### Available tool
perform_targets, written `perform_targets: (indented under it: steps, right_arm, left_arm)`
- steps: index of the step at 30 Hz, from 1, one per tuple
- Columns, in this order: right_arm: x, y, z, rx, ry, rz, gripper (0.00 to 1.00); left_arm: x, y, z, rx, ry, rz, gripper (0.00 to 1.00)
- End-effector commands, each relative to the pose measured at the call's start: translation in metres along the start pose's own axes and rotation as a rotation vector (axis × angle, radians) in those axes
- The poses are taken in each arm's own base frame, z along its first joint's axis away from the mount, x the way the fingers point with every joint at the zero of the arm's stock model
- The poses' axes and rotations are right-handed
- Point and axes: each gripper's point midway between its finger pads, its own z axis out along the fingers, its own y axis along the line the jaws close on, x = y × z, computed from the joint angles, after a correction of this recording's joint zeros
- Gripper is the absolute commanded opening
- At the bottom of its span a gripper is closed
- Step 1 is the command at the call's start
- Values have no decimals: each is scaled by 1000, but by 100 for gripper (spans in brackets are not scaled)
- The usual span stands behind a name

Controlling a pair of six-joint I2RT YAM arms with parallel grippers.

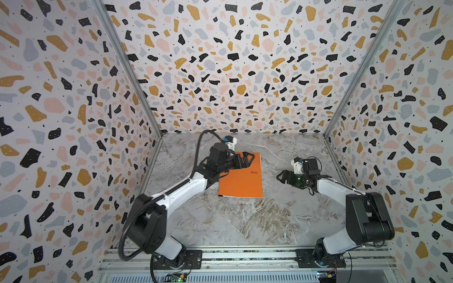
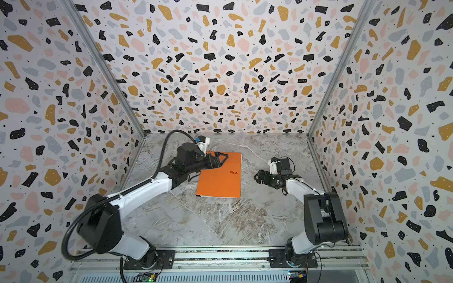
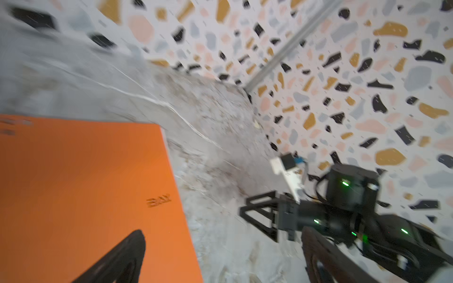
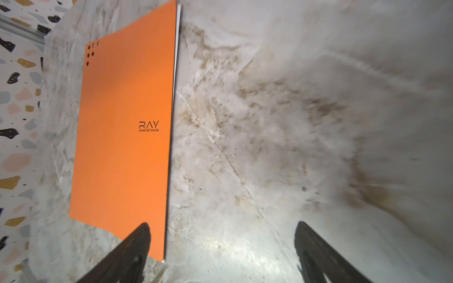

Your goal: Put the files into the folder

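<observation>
One orange folder (image 1: 241, 181) (image 2: 219, 182) lies shut and flat on the marble table (image 1: 245, 220), its dark logo facing up. There are two claws. In both top views the left claw (image 1: 247, 157) (image 2: 221, 158) hangs over the folder's far corner on its own arm's side, so most of the cover spreads out beneath and nearer than its tips. Its two fingers stand wide apart with nothing between them. The left wrist view, though blurred, shows one finger (image 3: 117, 259) over the orange cover (image 3: 85, 183) and the other (image 3: 323, 259) out over bare marble; neither touches the cover. The right claw (image 1: 279, 176) (image 2: 256, 177) (image 3: 245, 205) sits well apart from the folder, out past its long edge on the logo side, tips pointing toward it. It too is spread wide and holds nothing: in the right wrist view both fingers (image 4: 127, 254) frame bare table, with the folder (image 4: 122, 147) lying ahead and off to one side. Of the papers, only a thin white edge (image 4: 178, 24) peeks out along that long side of the cover; how many sheets make it up cannot be told.
</observation>
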Motion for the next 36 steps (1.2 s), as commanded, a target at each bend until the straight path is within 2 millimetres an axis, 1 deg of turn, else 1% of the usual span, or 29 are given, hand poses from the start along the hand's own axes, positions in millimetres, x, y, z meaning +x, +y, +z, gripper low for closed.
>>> perform_targets:
  steps: [1,2,3,4,5,6,8,9,11,13,15,17,19,21,23,24,26,27,28,29,31,33,36]
  right_arm:
    - [-40,-25,-49,206,-244,-126,97]
    - [-47,-28,-60,239,-310,-166,97]
    - [-51,-33,-69,273,-376,-205,97]
    - [-53,-37,-76,307,-429,-235,97]
    - [-56,-42,-84,342,-494,-261,98]
    - [-56,-46,-92,373,-553,-288,98]
    - [-52,-48,-100,382,-662,-335,99]
    - [-49,-49,-104,381,-722,-348,100]
    - [-42,-51,-109,372,-812,-366,100]
    - [-35,-58,-106,377,-844,-367,100]
    - [-30,-64,-99,386,-846,-374,100]
    - [-35,-65,-97,385,-846,-381,100]
    - [-40,-68,-98,376,-876,-371,100]
    - [-42,-72,-90,346,-864,-355,100]
    - [-43,-71,-81,324,-851,-377,100]
    - [-43,-69,-73,315,-818,-398,100]
    - [-39,-69,-62,299,-794,-418,100]
    - [-43,-62,-64,285,-832,-445,100]
    - [-44,-61,-62,293,-816,-450,99]
    - [-41,-64,-57,297,-782,-443,99]
    - [-42,-64,-57,297,-783,-444,99]
    - [-42,-64,-54,298,-767,-448,99]
    - [-43,-62,-50,325,-758,-459,99]
  left_arm:
    - [-27,95,-75,-407,-177,63,100]
    - [-26,124,-99,-519,-224,52,99]
    - [-26,145,-122,-612,-270,59,99]
    - [-26,158,-139,-678,-308,83,99]
    - [-22,173,-159,-779,-350,106,99]
    - [-17,186,-175,-862,-383,133,100]
    - [-7,208,-197,-993,-429,152,99]
    - [-2,215,-199,-1009,-435,176,99]
    - [0,223,-201,-1037,-487,208,100]
    - [1,229,-201,-1055,-539,220,99]
    - [5,237,-195,-1061,-545,240,99]
    - [11,244,-191,-1071,-538,268,99]
    - [18,252,-193,-1077,-570,276,100]
    - [24,258,-199,-1071,-619,262,99]
    - [29,266,-203,-1050,-655,231,99]
    - [26,267,-203,-1050,-669,228,100]
    - [24,270,-196,-1025,-640,249,99]
    - [23,271,-194,-1014,-646,252,100]
    - [25,275,-190,-1010,-628,250,99]
    - [24,276,-188,-1004,-637,255,99]
    - [24,274,-175,-970,-576,287,99]
    - [23,272,-173,-952,-584,297,99]
    - [32,269,-170,-908,-603,330,100]
